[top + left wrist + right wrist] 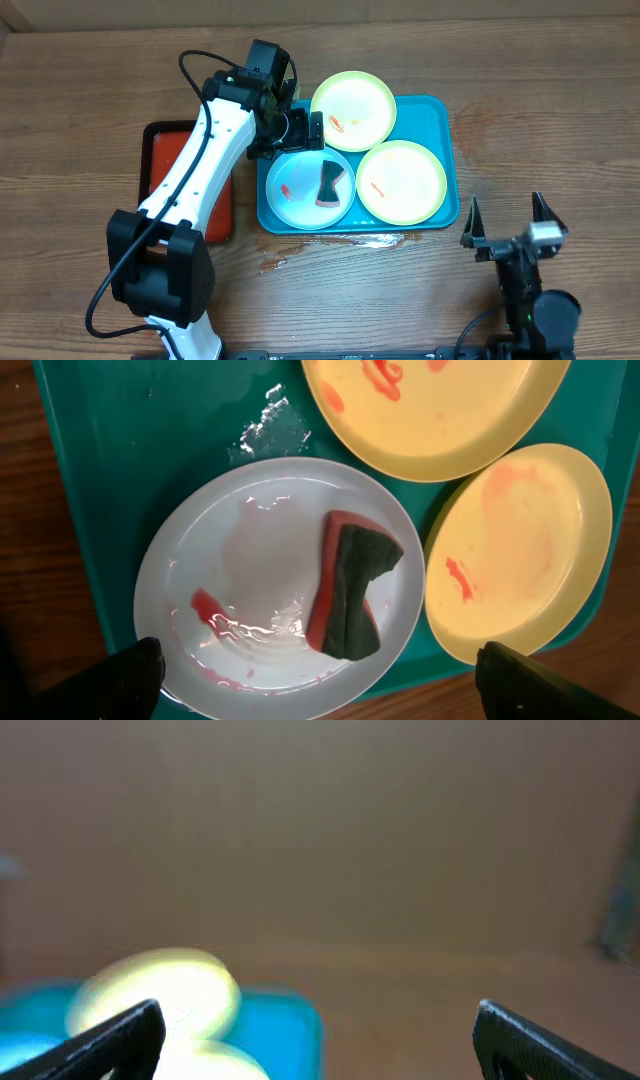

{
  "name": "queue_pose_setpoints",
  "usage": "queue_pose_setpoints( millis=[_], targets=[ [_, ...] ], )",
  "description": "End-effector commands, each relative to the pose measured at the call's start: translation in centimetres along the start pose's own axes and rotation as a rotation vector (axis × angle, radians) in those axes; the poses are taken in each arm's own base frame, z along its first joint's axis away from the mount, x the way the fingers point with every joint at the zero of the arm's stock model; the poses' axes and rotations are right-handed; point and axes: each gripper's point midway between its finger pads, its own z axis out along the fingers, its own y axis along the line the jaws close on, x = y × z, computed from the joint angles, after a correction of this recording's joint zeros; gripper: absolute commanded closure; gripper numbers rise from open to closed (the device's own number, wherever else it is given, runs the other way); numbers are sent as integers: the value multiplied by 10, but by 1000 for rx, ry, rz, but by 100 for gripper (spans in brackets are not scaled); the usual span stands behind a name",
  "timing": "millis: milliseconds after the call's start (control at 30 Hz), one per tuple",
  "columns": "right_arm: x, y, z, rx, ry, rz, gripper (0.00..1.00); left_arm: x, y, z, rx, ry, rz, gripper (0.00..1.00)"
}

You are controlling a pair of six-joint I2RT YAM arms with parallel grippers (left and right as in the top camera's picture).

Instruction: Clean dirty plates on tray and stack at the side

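- Turquoise plastic makes up the tray (432,108), which sits near the middle of the wooden desk (90,80) in my view from above.
- All three plates lie inside this tray, and none is stacked on another.
- The first yellow-green plate (352,105) is at the tray's 12 o'clock, and its far edge hangs over the tray's rim.
- The second yellow-green plate (402,182) is at the tray's 4 o'clock, with its edge meeting the first one.
- Both of them have orange-red smears.
- The light blue plate (295,200) is at the tray's 8 o'clock. It looks wet and has a red smear (286,190) at its 9 o'clock.
- A bent sponge (330,185), red with a dark green top, lies on the light blue plate toward its 3 o'clock side.
- My left gripper (312,132) hovers over the tray's 10 o'clock corner, just past the light blue plate's 12 o'clock edge. Its fingers are spread wide and hold nothing.
- My right gripper (506,215) is over the desk at 4 o'clock from the tray, apart from it. Its fingers are spread wide too, with nothing between them.
- A red tray (160,150) with a black rim lies at 9 o'clock from the turquoise one, partly under my left arm.
- A small puddle (370,240) shines on the desk at the tray's 6 o'clock edge.
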Motion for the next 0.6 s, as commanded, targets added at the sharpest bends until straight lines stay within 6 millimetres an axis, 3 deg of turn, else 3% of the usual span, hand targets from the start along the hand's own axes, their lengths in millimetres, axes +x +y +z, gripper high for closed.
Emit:
queue_pose_setpoints(
  millis=[0,33,133,233,333,467,567],
  targets=[
    [-35,51,-11,-307,-137,102,0,-4,0,1,-10,-20,26,0],
    [-54,60,-18,-370,-214,82,0,-6,0,1,-7,-27,28,0],
    [-104,62,-36,-394,-409,101,0,-8,-1,1,-3,-34,30,0],
    [-132,59,-38,-376,-435,98,0,-8,-1,1,-4,-34,29,0],
    [-135,57,-17,-343,-229,84,0,-8,-1,1,-4,-34,29,0],
    [-119,56,23,-326,154,136,0,-8,-1,1,-3,-34,29,0],
    [-114,78,50,-469,349,208,0,-8,-1,1,-3,-33,29,0]
  ],
)
